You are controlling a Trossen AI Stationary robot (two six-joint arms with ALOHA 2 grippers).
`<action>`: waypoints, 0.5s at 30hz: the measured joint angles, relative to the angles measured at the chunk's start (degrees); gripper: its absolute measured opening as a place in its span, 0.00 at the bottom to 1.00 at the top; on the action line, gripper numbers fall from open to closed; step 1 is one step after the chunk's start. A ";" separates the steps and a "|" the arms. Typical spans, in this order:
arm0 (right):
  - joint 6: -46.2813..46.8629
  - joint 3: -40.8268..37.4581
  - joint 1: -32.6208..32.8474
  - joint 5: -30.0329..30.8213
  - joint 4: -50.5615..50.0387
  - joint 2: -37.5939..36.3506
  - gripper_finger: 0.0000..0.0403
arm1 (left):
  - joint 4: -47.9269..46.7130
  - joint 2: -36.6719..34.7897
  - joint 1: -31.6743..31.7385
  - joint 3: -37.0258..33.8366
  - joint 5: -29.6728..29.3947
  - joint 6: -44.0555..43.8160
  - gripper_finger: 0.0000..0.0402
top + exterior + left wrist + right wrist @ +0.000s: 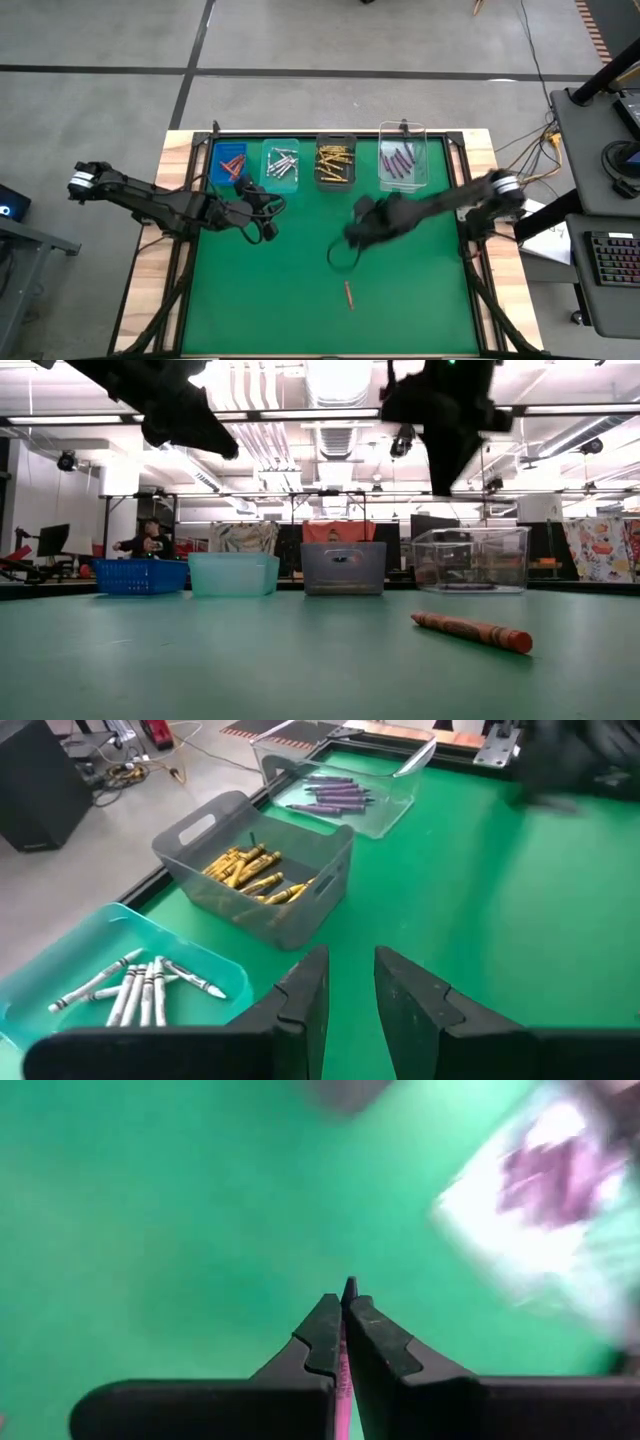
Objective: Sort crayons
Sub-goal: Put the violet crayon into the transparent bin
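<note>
One thin red-orange wax crayon remains loose near the green surface; your right tool grips a purple crayon.

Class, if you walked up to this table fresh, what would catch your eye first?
Four bins line the green table's far edge, each holding one colour of crayons: red, silver, gold and purple. One lone crayon lies on the near part of the mat, while the right pincer, raised mid-table, is shut on a purple crayon.

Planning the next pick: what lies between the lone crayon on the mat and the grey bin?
Nothing rests there: the low view shows bare green mat between the crayon and the grey bin.
</note>
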 joint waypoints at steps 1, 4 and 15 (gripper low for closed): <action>-1.77 0.00 -2.15 1.36 -0.94 -2.00 0.02 | 0.10 0.00 -0.19 0.00 0.02 -0.45 0.16; -9.38 -0.09 -9.58 4.57 -1.51 -7.42 0.02 | 0.32 0.00 -0.79 0.00 0.00 -1.64 0.16; -34.24 -4.13 -40.68 8.05 7.54 -12.41 0.02 | 0.84 1.59 -3.90 0.00 0.04 -5.71 0.16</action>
